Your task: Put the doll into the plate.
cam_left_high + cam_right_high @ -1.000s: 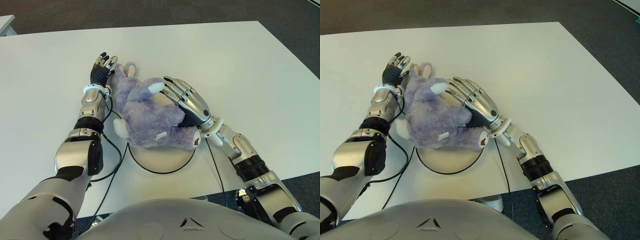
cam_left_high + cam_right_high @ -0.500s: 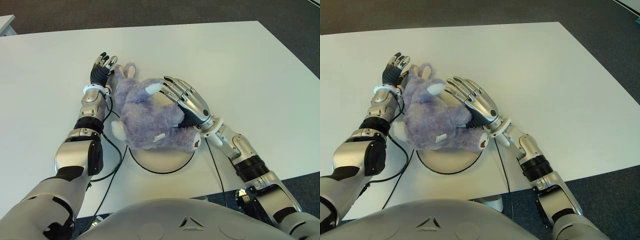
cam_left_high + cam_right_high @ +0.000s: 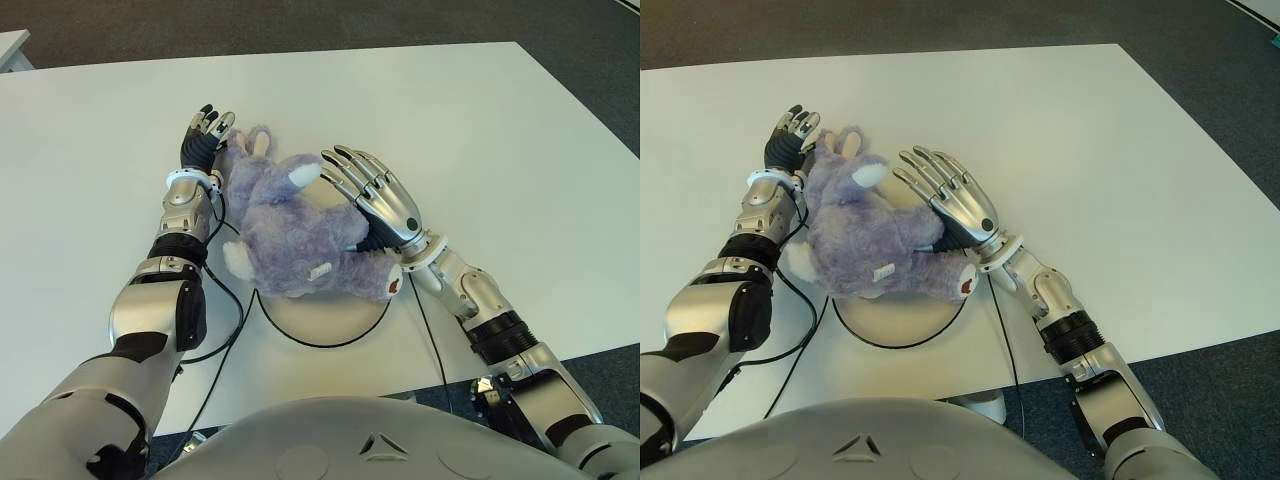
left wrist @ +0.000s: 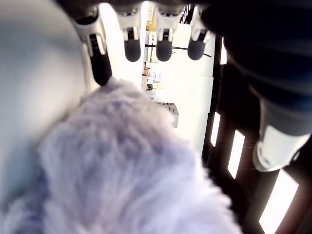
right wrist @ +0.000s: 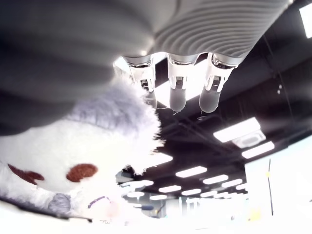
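plate (image 3: 320,318) mostly under doll (image 3: 290,230)

— What is there besides?
— A white table (image 3: 480,120) and dark carpet floor (image 3: 300,22) past its far edge (also off the right corner)
— Anything else?
— A black cable (image 3: 232,330) trails to the tabletop's near edge

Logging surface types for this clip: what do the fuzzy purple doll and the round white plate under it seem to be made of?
The fuzzy purple doll looks like soft plush: long fluffy fibres, white ear and paw patches. The round white plate looks smooth and matte with a dark rim, perhaps plastic or ceramic; the views leave that open.
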